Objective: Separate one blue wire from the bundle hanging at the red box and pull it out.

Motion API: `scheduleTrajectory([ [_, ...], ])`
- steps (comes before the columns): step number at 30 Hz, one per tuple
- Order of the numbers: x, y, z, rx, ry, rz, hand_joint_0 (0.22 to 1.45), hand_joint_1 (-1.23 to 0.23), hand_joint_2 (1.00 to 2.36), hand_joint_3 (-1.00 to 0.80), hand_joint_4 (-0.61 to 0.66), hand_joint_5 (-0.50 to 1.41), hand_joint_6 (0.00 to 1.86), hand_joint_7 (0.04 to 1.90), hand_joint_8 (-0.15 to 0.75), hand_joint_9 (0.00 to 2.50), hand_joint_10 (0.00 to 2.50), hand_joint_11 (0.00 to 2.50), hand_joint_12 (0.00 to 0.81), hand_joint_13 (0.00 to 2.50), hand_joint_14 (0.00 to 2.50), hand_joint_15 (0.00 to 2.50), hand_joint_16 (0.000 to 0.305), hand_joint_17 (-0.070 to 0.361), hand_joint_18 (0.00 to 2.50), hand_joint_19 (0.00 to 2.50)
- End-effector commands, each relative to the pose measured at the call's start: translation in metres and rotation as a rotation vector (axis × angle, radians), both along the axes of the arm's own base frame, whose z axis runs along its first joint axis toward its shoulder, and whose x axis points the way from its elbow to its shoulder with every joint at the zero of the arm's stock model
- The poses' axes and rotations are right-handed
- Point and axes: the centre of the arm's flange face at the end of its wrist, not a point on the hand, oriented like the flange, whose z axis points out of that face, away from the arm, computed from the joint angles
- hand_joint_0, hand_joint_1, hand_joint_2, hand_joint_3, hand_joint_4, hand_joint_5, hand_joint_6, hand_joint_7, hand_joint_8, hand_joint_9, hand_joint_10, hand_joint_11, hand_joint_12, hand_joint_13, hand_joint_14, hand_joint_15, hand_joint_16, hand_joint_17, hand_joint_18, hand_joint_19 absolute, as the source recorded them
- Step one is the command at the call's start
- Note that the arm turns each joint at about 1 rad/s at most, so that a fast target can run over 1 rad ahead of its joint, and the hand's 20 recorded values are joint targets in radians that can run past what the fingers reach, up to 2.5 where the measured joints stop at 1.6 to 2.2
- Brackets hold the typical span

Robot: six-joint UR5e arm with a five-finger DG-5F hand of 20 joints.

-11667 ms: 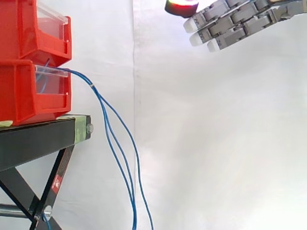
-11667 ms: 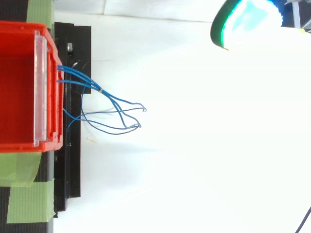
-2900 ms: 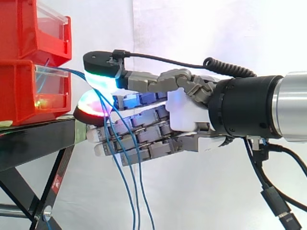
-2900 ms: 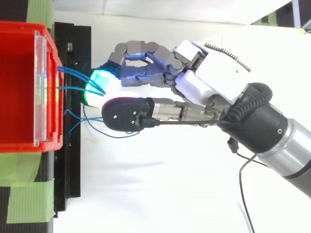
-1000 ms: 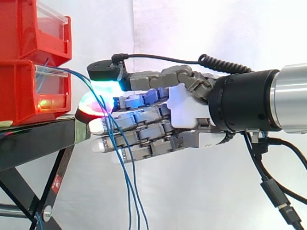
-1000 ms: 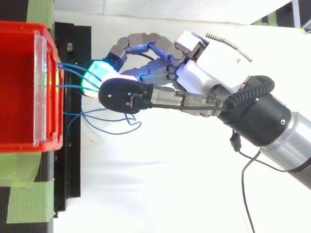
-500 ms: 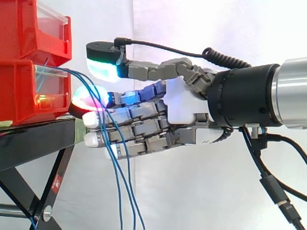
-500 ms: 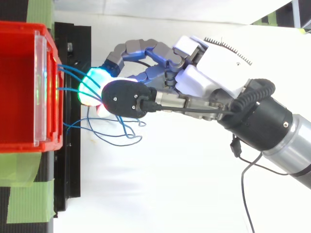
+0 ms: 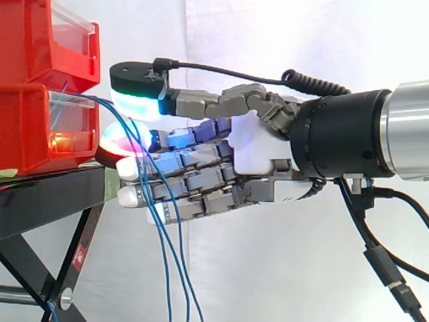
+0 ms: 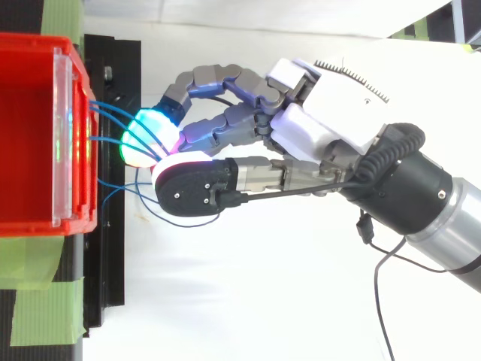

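1 hand (image 9: 258, 157), open: fingers nearly straight, thumb close above them, nothing clamped. Blue wires (image 9: 164, 268) strung from the lower of 2 stacked red bins (image 9: 27, 127) just beyond the fingertips (image 9: 131, 196), through the gap under the thumb, across the fingertips, then hanging loose below the hand. Black stand (image 9: 47, 194) under the bins, below and beyond the fingertips.
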Motion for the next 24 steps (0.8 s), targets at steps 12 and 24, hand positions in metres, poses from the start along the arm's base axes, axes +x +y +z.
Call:
scheduleTrajectory([
  [12,0.0,-0.0002,0.0,-0.002,0.001,0.0,0.58,-0.73,1.01,-0.31,0.23,-0.16,0.87,0.96,0.394,1.06,0.02,0.76,0.459,0.92,0.02,0.56,0.055,0.123,0.84,0.53],
  [24,0.0,-0.0004,0.0001,-0.001,0.0,-0.003,0.56,-0.71,1.02,-0.2,0.19,-0.16,0.89,1.0,0.406,1.13,0.02,0.81,0.465,0.96,0.02,0.58,0.055,0.125,0.88,0.54],
])
